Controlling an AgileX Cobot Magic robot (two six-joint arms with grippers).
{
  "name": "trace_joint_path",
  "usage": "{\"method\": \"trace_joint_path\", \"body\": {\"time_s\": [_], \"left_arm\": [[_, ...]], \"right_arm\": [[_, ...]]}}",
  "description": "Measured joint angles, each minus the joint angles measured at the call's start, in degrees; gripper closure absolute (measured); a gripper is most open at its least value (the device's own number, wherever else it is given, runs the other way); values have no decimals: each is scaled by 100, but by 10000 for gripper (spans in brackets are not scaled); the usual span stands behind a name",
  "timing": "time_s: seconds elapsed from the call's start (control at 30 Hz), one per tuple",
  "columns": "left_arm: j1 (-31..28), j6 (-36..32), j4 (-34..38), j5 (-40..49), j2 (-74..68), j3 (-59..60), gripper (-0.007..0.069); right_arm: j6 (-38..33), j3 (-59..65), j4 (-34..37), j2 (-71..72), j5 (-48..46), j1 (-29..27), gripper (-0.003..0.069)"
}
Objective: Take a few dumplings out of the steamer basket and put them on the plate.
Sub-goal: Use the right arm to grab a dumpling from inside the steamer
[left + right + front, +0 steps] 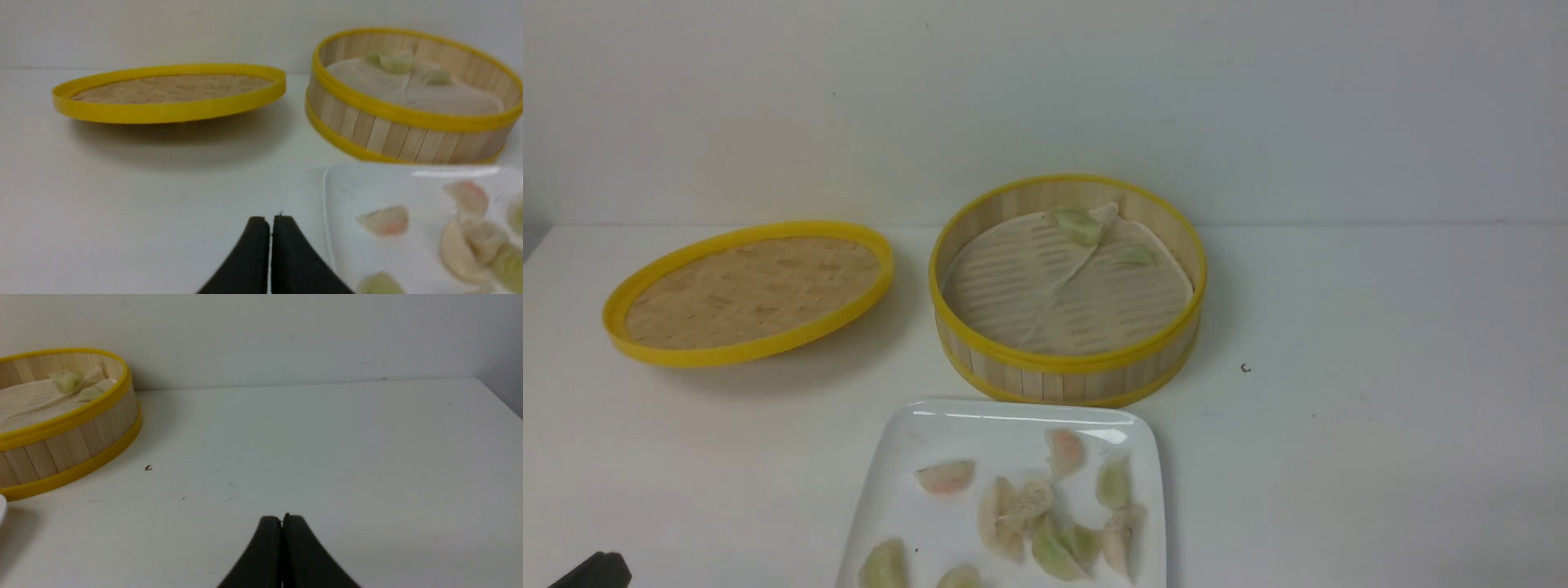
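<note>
Dumplings (1013, 510) are crowding the plate (907, 506), which is lying just beside our left claw (269, 222); two green ones are resting on the liner (1013, 286) inside the steamer basket (1062, 371), beyond that claw. We are seeing it and our right claw (282, 520) clenched tip to tip, gripping nothing.

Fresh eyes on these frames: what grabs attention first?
The yellow-rimmed steamer basket at centre is nearly empty: just two green dumplings at its far side. In front of it, the white plate holds a scatter of pastel dumplings; the flat lid lies to the basket's left.
</note>
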State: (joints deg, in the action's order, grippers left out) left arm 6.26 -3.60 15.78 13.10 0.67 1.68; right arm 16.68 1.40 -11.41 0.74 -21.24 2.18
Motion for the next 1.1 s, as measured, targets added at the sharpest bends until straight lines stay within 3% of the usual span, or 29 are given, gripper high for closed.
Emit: {"method": "trace_joint_path", "body": {"time_s": [0.27, 0.4, 0.47, 0.6, 0.7, 0.8, 0.83, 0.97, 1.0, 1.03, 1.1], "left_arm": [[0, 105, 335, -1038, 0, 0, 631], [0, 429, 584, -1705, 0, 0, 631], [0, 903, 840, -2527, 0, -6, 631], [0, 1396, 924, -2726, 0, -373, 631], [0, 1478, 495, -1780, -417, -1561, 631], [0, 1472, 82, -151, -1542, -2998, 631], [0, 1457, 68, -39, -1542, -2998, 631], [0, 1015, -22, 2476, -3543, -4606, 631], [0, 1015, -17, 2563, -3625, -4655, 631], [0, 754, 12, 3017, -4138, -4911, 631], [0, 446, 72, 3249, -4530, -4999, 631]], "right_arm": [[101, 8, 79, 0, 133, 0, 673], [698, 22, 762, 0, 1058, 0, 673], [1144, 22, 1262, 0, 1719, 0, 673], [1293, 22, 1445, 0, 2187, 0, 673], [1281, 22, 1467, 0, 2413, 0, 673], [1532, 10, 1495, 0, 2700, 0, 673], [1590, -11, 1495, 0, 2682, 6, 673], [1967, -1282, 1105, -346, 1336, 346, 673], [1965, -1372, 1077, -392, 1243, 375, 673], [1886, -2138, 930, -849, 424, 641, 673], [1671, -2737, 905, -1288, -307, 876, 673]]}}
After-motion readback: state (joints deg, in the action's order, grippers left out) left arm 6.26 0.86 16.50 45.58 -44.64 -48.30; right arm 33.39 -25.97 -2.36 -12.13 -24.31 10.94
